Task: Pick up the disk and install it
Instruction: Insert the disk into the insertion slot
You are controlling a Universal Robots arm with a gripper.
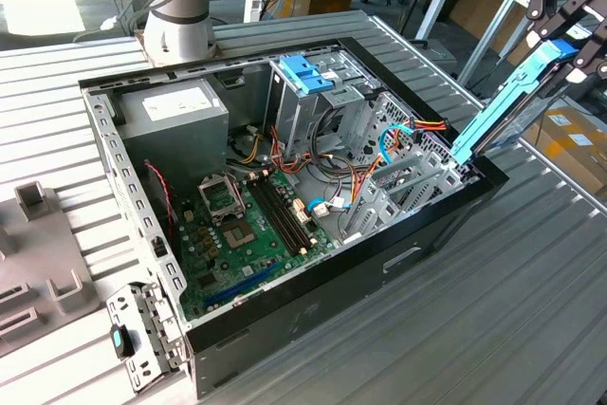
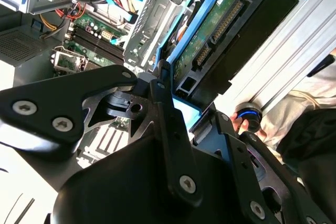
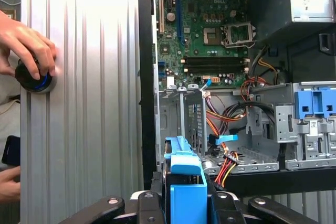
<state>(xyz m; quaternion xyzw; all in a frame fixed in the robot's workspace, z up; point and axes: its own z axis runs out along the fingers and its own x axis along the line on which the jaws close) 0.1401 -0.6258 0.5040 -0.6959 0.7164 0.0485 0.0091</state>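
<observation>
Leftward in the exterior view, the grey power-supply box (image 1: 175, 111) sits inside the open computer case (image 1: 313, 301) on the tabletop (image 1: 493, 329). Toward the exterior view's right, the tool (image 1: 566, 40) is clamped on the disk (image 1: 498, 116), holding it tilted, lower end at the case rim.

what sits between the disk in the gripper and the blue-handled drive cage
In the exterior view, metal bay frames and loose coloured cables lie between the disk and the drive cage.
</observation>
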